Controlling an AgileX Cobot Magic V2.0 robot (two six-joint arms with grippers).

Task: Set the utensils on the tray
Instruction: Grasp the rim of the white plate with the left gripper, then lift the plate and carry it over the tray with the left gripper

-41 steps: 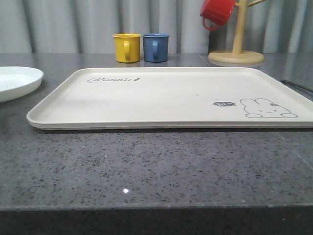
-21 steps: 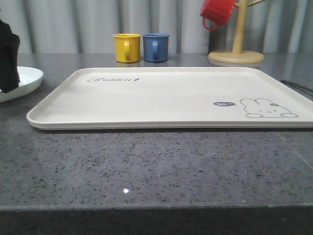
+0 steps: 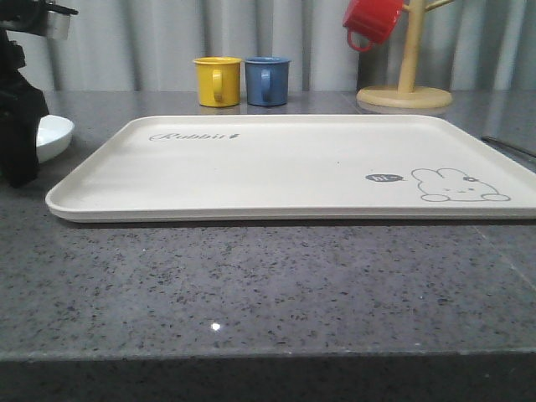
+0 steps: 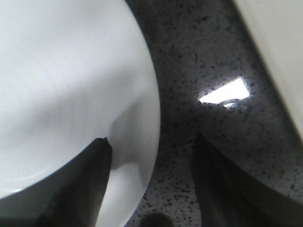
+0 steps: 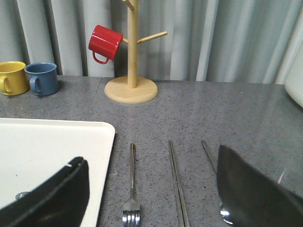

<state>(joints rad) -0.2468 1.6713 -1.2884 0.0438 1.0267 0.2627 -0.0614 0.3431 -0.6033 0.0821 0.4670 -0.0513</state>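
Note:
The cream tray (image 3: 285, 167) with the bunny drawing lies across the middle of the table. Left of it sits the white plate (image 3: 55, 134), half hidden behind my left gripper (image 3: 21, 167). In the left wrist view that gripper (image 4: 151, 156) is open, one finger over the plate (image 4: 71, 85), the other over the table, with the plate's rim between them. In the right wrist view the fork (image 5: 132, 184), chopsticks (image 5: 176, 179) and spoon (image 5: 210, 158) lie side by side on the table beside the tray (image 5: 47, 156). My right gripper (image 5: 151, 189) hangs open above them, holding nothing. One finger hides the spoon's bowl.
A yellow mug (image 3: 218, 81) and a blue mug (image 3: 267, 80) stand behind the tray. A wooden mug tree (image 3: 404, 92) with a red mug (image 3: 371, 21) stands at the back right. The tray's corner (image 4: 284, 47) lies close to the plate.
My left arm has come in from the left and dropped over the plate's right edge, covering more of the plate. Tray and mugs have not moved.

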